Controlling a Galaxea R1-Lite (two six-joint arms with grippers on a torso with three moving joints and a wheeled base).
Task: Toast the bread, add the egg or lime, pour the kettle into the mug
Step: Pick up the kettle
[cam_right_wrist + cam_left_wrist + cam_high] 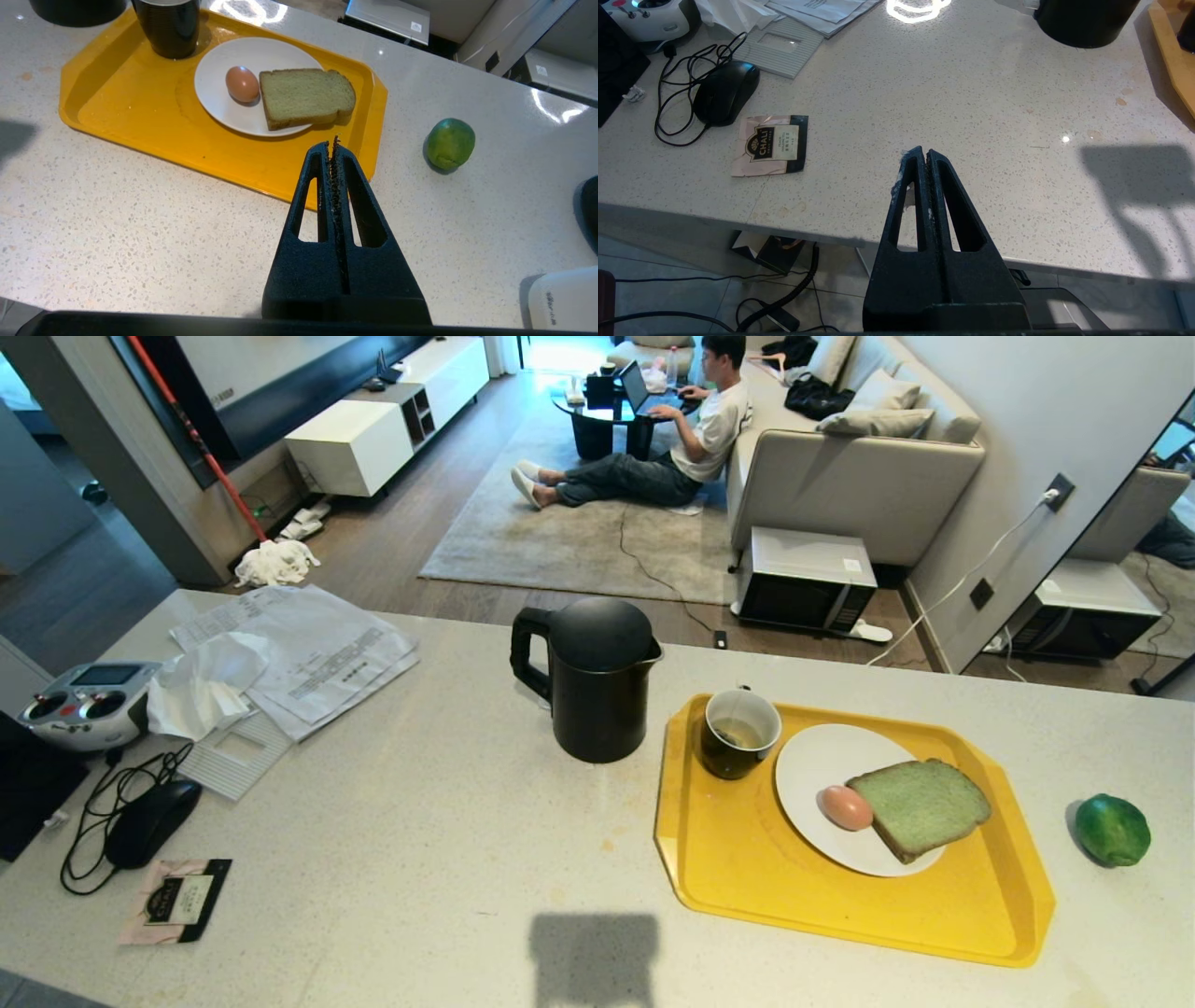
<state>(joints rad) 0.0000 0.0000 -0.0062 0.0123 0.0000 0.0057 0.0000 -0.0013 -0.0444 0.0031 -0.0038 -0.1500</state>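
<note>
Neither arm shows from the head camera, so it's the wrist cameras that give us the arms: the left gripper (pixel 927 153) hangs over the near edge of the speckled stone counter (pixel 448 821), its black fingers pressed flat together on nothing, pointing out across the bare top. The right gripper (pixel 332 145) is likewise closed tight and empty, tips aimed toward the near rim of the yellow tray (pixel 738 868), above the counter and touching nothing. On that glossy plastic tray with clipped corners sits a round white plate (pixel 822 756), and on it lies the bread (pixel 920 805), a thick, spongy pale green slice lying flat, darker crust all round, its long axis running across the plate with the domed top toward the lime. The egg (pixel 846 807), smooth and pinkish-brown, rests just beside the bread's left edge, apparently touching it. The mug (pixel 739 732), dark and glossy outside, white inside, stands upright at the tray's far left corner, a string at its rim. The kettle (pixel 593 677), tall and matte black, stands left of the tray on the counter, handle to the left, spout toward the mug. The lime (pixel 1112 829), shiny and lumpy, sits alone on the counter, right of the tray.
</note>
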